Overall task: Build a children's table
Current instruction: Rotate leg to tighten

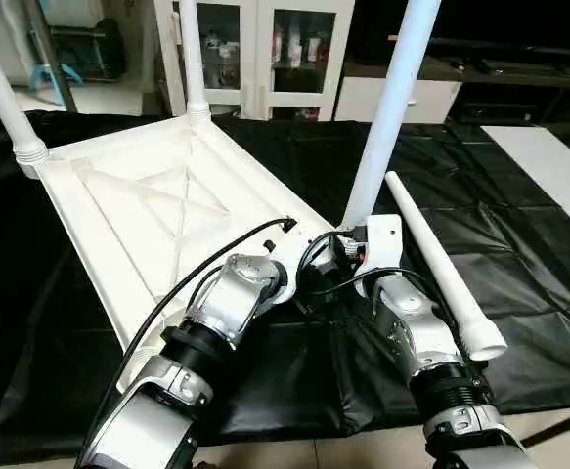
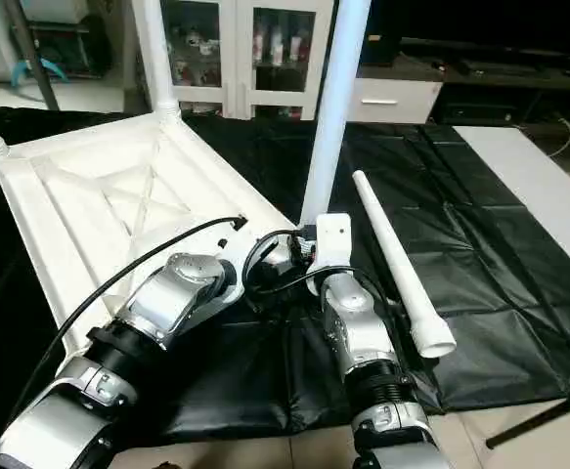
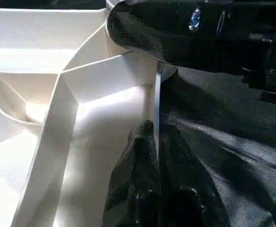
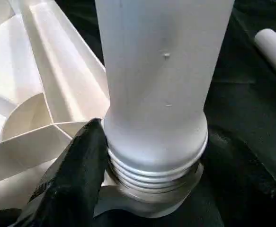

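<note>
The children's table's white tabletop lies upside down on the black cover, ribbed underside up. Legs stand in its far-left corner and back corner. A third leg stands upright in the near right corner socket, its threaded collar showing above the socket. My right gripper is closed around that collar, one black finger against it and the other in view on its right side. My left gripper is shut on the tabletop's thin rim beside that corner. A loose leg lies to the right.
The black cover spreads over the worktable to its front edge. A white panel sits at the far right. A white cabinet stands behind the table. Both forearms crowd the near right corner.
</note>
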Motion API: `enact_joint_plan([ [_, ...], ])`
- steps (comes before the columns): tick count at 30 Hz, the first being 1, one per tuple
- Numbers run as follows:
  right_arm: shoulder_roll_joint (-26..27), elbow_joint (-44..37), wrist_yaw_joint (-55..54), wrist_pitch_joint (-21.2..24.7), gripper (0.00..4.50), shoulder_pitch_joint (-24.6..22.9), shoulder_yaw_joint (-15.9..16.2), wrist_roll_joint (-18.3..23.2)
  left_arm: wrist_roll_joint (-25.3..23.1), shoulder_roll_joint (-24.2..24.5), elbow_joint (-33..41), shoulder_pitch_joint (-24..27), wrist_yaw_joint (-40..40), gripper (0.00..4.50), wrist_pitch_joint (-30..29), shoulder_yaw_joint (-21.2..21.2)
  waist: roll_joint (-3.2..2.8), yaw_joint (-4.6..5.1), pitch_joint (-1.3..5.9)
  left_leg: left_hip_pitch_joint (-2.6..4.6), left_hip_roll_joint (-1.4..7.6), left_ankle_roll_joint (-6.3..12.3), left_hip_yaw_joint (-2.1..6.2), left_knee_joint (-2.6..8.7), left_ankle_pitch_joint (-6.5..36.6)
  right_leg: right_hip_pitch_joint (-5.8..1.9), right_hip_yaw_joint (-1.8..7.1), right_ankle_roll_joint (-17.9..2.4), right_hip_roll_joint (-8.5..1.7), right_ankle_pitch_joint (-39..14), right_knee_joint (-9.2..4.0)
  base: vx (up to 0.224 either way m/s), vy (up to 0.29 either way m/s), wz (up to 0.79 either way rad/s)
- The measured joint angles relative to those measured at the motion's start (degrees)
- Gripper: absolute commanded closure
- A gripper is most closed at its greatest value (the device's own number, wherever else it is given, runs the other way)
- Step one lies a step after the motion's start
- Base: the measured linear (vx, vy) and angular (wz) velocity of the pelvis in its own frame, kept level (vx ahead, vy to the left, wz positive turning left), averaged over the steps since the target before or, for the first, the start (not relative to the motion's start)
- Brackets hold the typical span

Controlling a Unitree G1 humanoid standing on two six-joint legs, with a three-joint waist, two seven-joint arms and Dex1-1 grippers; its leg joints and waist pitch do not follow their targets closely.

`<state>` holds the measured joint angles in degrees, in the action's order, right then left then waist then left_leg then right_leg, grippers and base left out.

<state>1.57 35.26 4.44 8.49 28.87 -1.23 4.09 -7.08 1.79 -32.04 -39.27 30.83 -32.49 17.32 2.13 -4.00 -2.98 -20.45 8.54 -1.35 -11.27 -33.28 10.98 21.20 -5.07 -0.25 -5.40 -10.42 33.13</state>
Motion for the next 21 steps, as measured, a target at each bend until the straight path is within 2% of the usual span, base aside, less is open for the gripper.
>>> enact_joint_plan([
  [3, -0.20, -0.96, 0.04, -0.49, 1.80, -0.54, 0.00, -0.07, 0.01, 1.03, 0.28, -0.09, 0.67, 4.50, 0.76, 0.62, -0.01, -0.66, 0.01, -0.04, 0.02, -0.04, -0.09, 0.46, -0.04, 0.29, -0.01, -0.02, 0.02, 0.06, 0.05, 0.000, 0.000, 0.00],
  [5, -0.74, -2.25, 0.64, -0.81, 1.24, -1.53, 0.08, -0.14, 0.08, 1.62, 0.91, 0.00, 1.56, 4.50, 1.03, 1.25, -0.03, -1.07, 0.02, -0.07, 0.09, -0.16, -0.13, 0.58, -0.11, 0.43, -0.01, -0.22, 0.06, 0.18, 0.16, 0.000, 0.000, 0.00],
  [6, -1.26, -2.93, 1.34, -0.97, 1.24, -1.96, 0.11, -0.13, 0.11, 2.00, 1.40, 0.08, 2.08, 4.50, 1.15, 1.57, -0.03, -1.20, 0.02, -0.20, 0.12, -0.18, -0.15, 0.66, -0.14, 0.60, -0.02, -0.21, 0.08, 0.18, 0.17, 0.000, 0.000, 0.00],
  [8, -2.57, -5.47, 3.46, -0.45, 1.08, -3.14, 1.25, -0.16, -0.02, 3.46, 2.92, 0.49, 3.28, 4.50, 1.32, 2.18, -0.03, -1.18, 0.02, -0.46, 0.20, -0.21, -0.17, 0.66, -0.19, 0.83, -0.06, -0.22, 0.14, 0.18, 0.21, 0.000, 0.000, 0.00],
  [11, -4.87, -9.46, 7.79, 1.29, 0.83, -4.53, 3.07, -0.14, -0.16, 7.09, 5.53, 1.37, 6.06, 4.50, 1.74, 2.91, 0.13, -0.62, -0.08, -0.58, 0.38, -0.28, -0.19, 0.59, -0.24, 0.99, -0.08, -0.23, 0.27, 0.18, 0.25, 0.000, 0.000, 0.00],
  [15, -10.19, -13.18, 16.58, 5.20, 0.43, -4.52, 6.33, 0.14, -0.04, 13.15, 11.94, 3.91, 13.60, 4.50, 1.66, 5.85, 0.19, -1.04, -0.11, -0.63, 0.39, -0.29, -0.21, 0.58, -0.23, 1.03, -0.10, -0.29, 0.27, 0.15, 0.28, 0.000, 0.000, 0.00],
  [18, -16.42, -15.18, 27.93, 5.18, 0.23, -4.73, 9.36, 1.39, 0.29, 17.59, 16.64, 5.61, 19.59, 4.50, 1.94, 7.91, 0.22, -1.75, -0.13, -0.66, 0.39, -0.25, -0.27, 0.53, -0.21, 0.96, -0.11, -0.35, 0.22, 0.11, 0.26, 0.000, 0.000, 0.00],
  [21, -20.22, -17.44, 35.74, 4.88, 0.12, -5.66, 10.08, 3.00, 0.71, 20.00, 18.79, 6.34, 23.29, 4.50, 2.28, 9.03, 0.23, -2.33, -0.14, -0.65, 0.39, -0.16, -0.34, 0.42, -0.15, 0.88, -0.10, -0.35, 0.16, 0.10, 0.26, 0.000, 0.000, 0.00],
])
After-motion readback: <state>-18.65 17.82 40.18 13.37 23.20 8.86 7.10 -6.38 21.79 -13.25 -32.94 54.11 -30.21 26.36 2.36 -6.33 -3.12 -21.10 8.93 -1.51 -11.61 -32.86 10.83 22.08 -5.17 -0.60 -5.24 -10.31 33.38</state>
